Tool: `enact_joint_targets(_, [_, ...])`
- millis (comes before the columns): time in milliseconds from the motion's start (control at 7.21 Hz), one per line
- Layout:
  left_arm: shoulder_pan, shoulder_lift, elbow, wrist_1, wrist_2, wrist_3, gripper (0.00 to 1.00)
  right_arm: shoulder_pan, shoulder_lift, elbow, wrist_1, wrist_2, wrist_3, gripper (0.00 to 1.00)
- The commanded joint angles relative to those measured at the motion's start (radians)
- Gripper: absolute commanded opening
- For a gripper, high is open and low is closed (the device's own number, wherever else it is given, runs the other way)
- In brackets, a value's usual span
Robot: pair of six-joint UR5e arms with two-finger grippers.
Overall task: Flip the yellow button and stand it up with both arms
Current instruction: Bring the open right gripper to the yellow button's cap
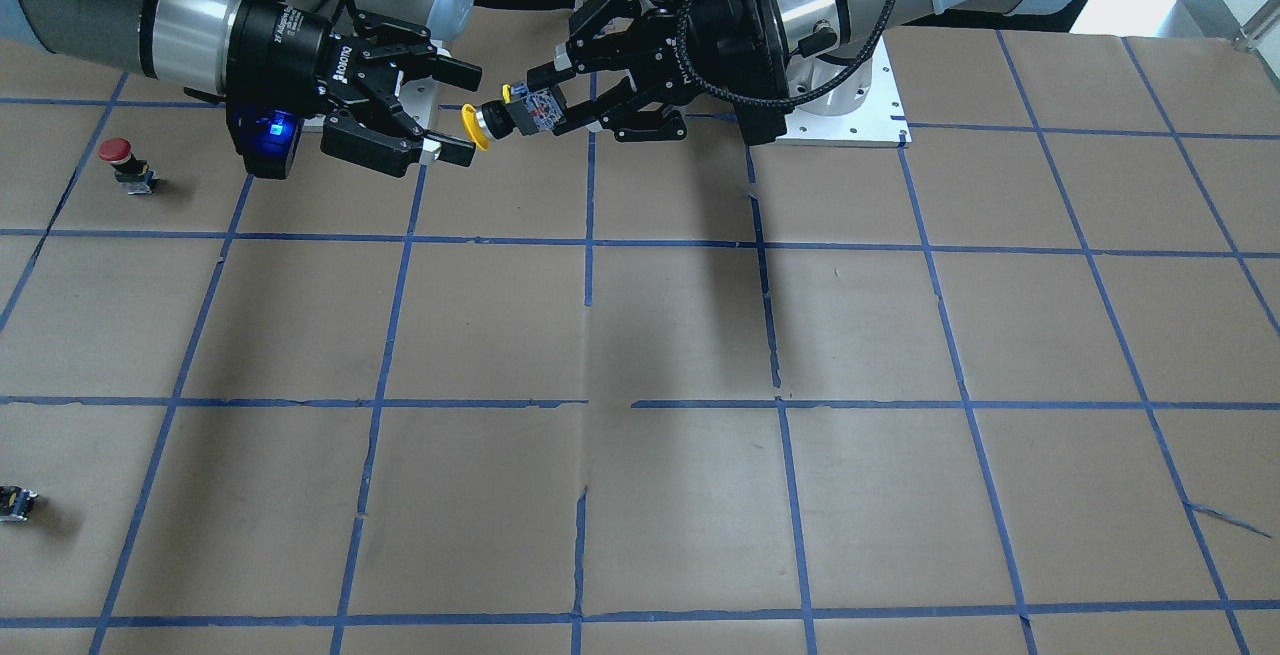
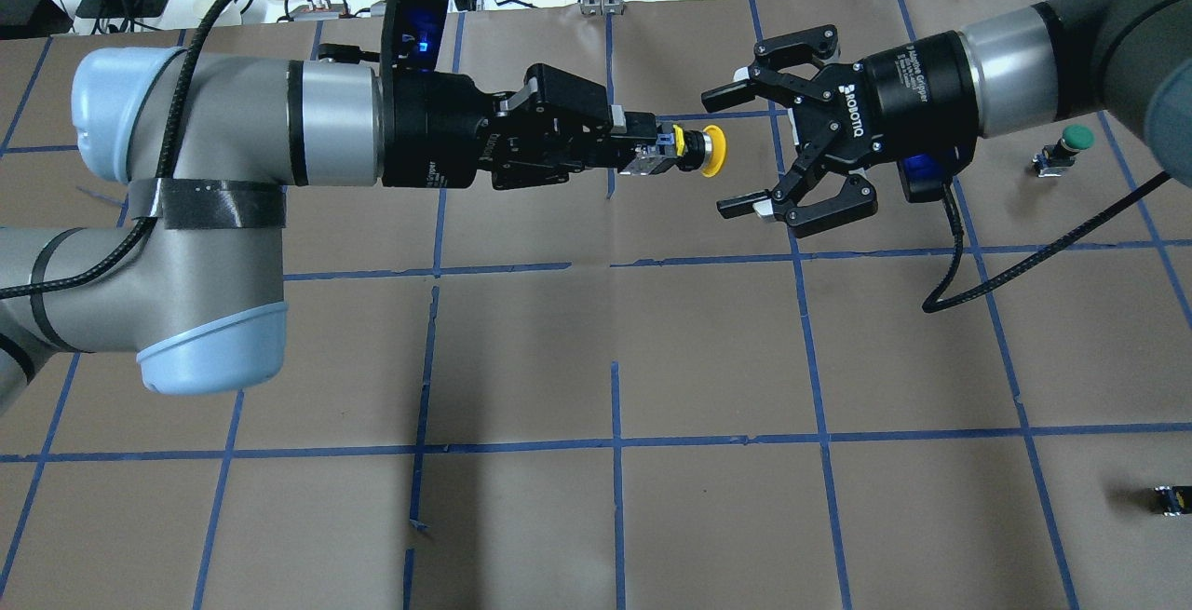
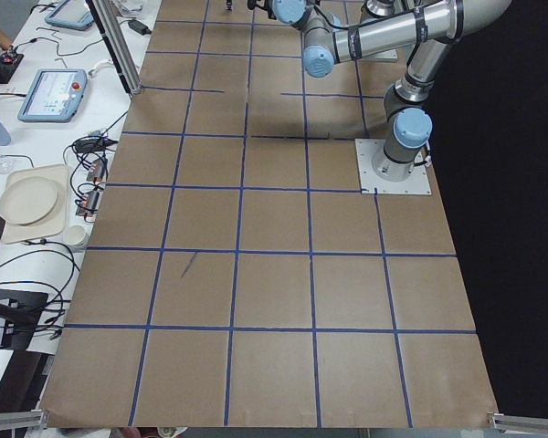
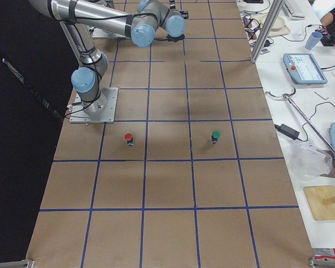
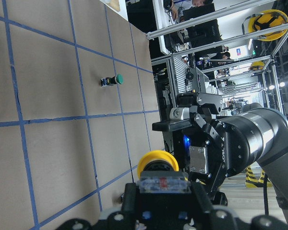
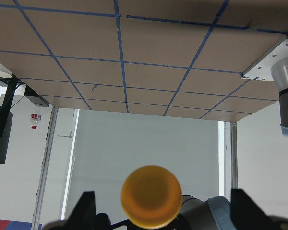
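My left gripper (image 2: 652,150) is shut on the black-and-grey body of the yellow button (image 2: 711,151) and holds it level in the air, cap pointing at my right gripper. In the front view the button (image 1: 476,127) sticks out of the left gripper (image 1: 548,105). My right gripper (image 2: 724,154) is open, its fingertips either side of the cap and not touching it; it also shows in the front view (image 1: 462,112). The right wrist view shows the cap (image 6: 151,196) face-on between the fingers (image 6: 88,207). The left wrist view shows the button (image 5: 157,164) from behind.
A red-capped button (image 1: 122,163) stands on the brown gridded table, and a green-capped one (image 2: 1071,139) near my right arm. The left arm's base plate (image 1: 850,115) lies beside the grippers.
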Motion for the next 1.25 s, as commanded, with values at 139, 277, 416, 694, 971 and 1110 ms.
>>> enact_joint_targets(139, [0.000, 0.003, 0.000, 0.002, 0.000, 0.000, 0.14, 0.003, -0.003, 0.006, -0.004, 0.008, 0.027, 0.97])
enact_joint_targets(277, [0.000, 0.004, 0.000, 0.002, 0.000, 0.000, 0.14, 0.005, -0.002, 0.009, -0.004, 0.009, 0.025, 0.97])
enact_joint_targets(416, [0.000, 0.007, 0.000, 0.002, 0.000, 0.000, 0.14, 0.005, -0.005, 0.007, -0.002, 0.003, 0.027, 0.97])
enact_joint_targets(694, [0.000, 0.007, -0.001, 0.002, 0.000, 0.000, 0.14, 0.005, -0.009, 0.007, -0.001, 0.012, 0.030, 0.97])
enact_joint_targets(971, [0.000, 0.009, -0.001, 0.002, 0.000, 0.000, 0.14, 0.016, -0.003, 0.009, -0.001, 0.049, 0.027, 0.97])
enact_joint_targets(1110, [0.000, 0.009, -0.001, 0.002, 0.000, 0.000, 0.14, 0.025, 0.000, 0.009, -0.002, 0.052, 0.025, 0.97])
